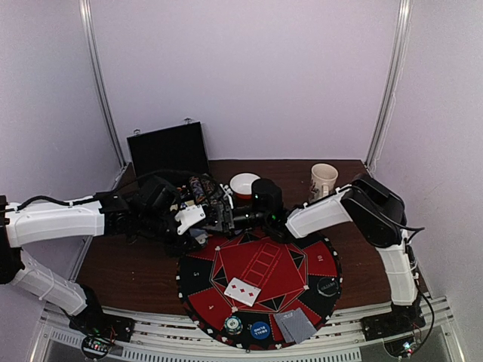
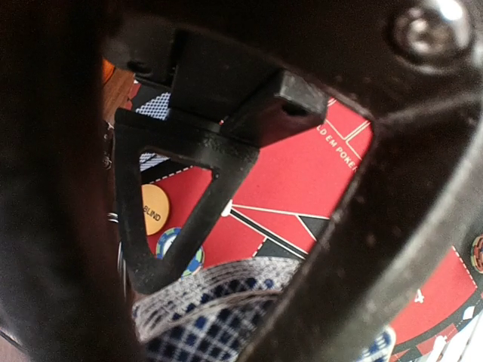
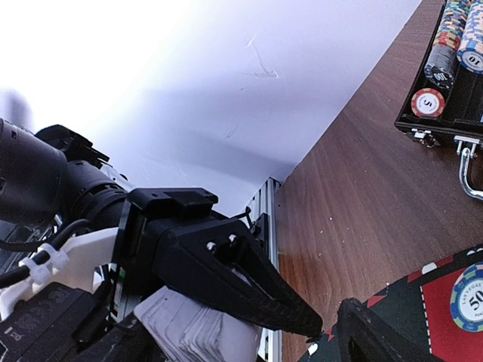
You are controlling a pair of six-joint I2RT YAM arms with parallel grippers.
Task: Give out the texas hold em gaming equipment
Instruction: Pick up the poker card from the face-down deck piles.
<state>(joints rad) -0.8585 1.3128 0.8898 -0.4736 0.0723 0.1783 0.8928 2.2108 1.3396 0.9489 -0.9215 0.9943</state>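
My left gripper (image 1: 195, 220) hovers over the far left edge of the mat, shut on a deck of cards (image 2: 219, 313) with grey-blue checked backs; its white edges (image 3: 200, 328) show in the right wrist view. My right gripper (image 1: 226, 215) faces it from the right, open, with one finger (image 2: 189, 188) just above the deck and nothing held. On the mat lie face-up cards (image 1: 243, 291), face-down cards (image 1: 295, 326), a pale chip (image 1: 232, 325), a blue disc (image 1: 259, 329), a black disc (image 1: 326, 285), and an orange disc (image 2: 155, 210) beside a blue-green chip (image 2: 175, 245).
The round red-and-black mat (image 1: 302, 264) covers the near middle of the table. An open black briefcase (image 1: 167, 151) holding rows of chips (image 3: 453, 45) stands at the back left. A white bowl (image 1: 244, 184) and a mug stand behind the mat.
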